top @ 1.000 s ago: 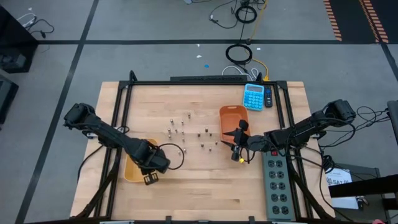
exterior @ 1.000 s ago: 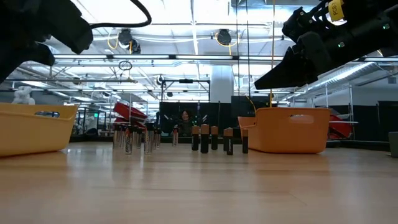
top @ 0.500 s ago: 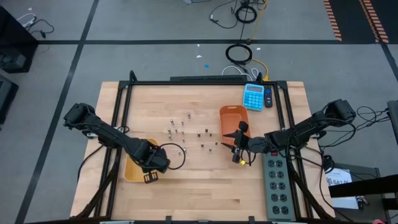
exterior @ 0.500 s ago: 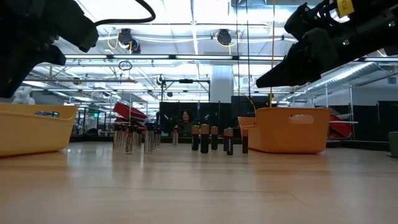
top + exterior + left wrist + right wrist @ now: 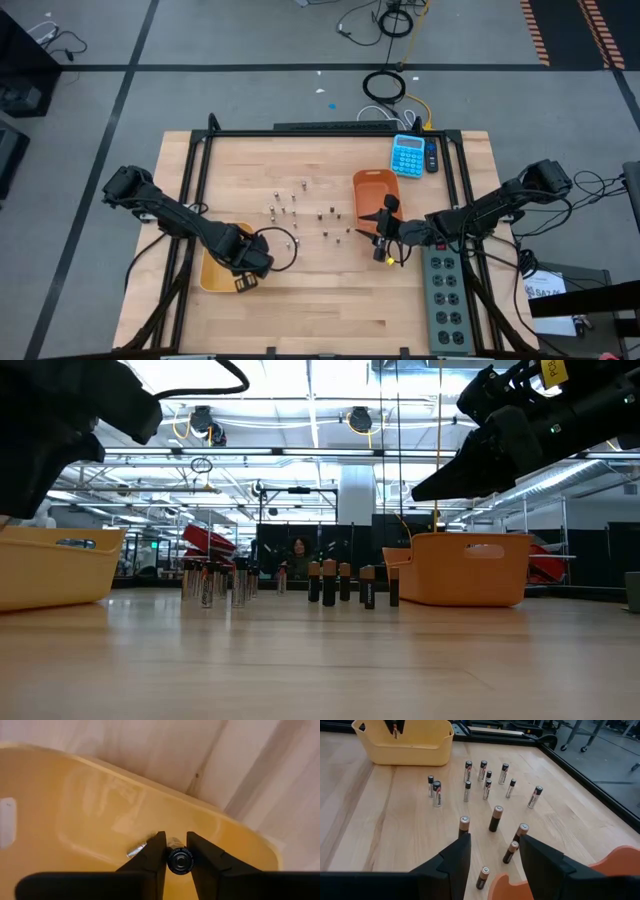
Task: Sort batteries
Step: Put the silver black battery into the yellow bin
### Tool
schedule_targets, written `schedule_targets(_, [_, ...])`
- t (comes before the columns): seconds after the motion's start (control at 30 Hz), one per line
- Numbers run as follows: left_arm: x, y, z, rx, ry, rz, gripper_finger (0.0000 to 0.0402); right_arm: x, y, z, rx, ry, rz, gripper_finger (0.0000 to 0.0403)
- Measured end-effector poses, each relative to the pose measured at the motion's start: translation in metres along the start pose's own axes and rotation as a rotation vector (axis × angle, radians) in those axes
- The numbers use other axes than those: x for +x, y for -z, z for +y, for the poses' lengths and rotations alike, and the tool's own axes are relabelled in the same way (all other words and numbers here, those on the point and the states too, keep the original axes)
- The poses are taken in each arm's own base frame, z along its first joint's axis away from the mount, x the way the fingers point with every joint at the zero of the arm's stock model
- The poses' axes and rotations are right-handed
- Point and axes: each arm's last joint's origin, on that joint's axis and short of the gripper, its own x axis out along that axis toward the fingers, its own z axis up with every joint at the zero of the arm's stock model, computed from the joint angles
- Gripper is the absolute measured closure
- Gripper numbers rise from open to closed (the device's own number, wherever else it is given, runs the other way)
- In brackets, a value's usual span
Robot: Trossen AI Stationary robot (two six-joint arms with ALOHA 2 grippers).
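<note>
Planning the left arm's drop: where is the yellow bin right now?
In the high view, the yellow bin sits at the table's front left, under the left gripper, left of the standing batteries.

Yellow bin (image 5: 212,272), orange bin (image 5: 373,192), blue calculator (image 5: 407,155)

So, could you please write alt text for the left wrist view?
The left hand holds a battery end-on between its two dark fingers, above the inside of a yellow bin. Another small battery lies on the bin floor.

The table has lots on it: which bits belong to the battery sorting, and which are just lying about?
Part of the job:
- standing batteries
- yellow bin
- orange bin
- battery between the left gripper jaws

Just lying about:
- blue calculator
- power strip
</note>
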Motion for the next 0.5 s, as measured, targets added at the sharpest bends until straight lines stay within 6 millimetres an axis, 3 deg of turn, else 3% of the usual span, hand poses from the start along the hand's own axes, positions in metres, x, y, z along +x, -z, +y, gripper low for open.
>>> schedule_targets(0.33, [0.0, 0.002, 0.002, 0.007, -0.028, 0.011, 0.0264, 0.0, 0.0, 0.0, 0.0, 0.0, 0.001, 0.0243])
schedule_targets(0.5, [-0.002, 0.005, 0.017, 0.031, -0.231, -0.008, 0.0264, 0.0, 0.0, 0.0, 0.0, 0.0, 0.001, 0.0243])
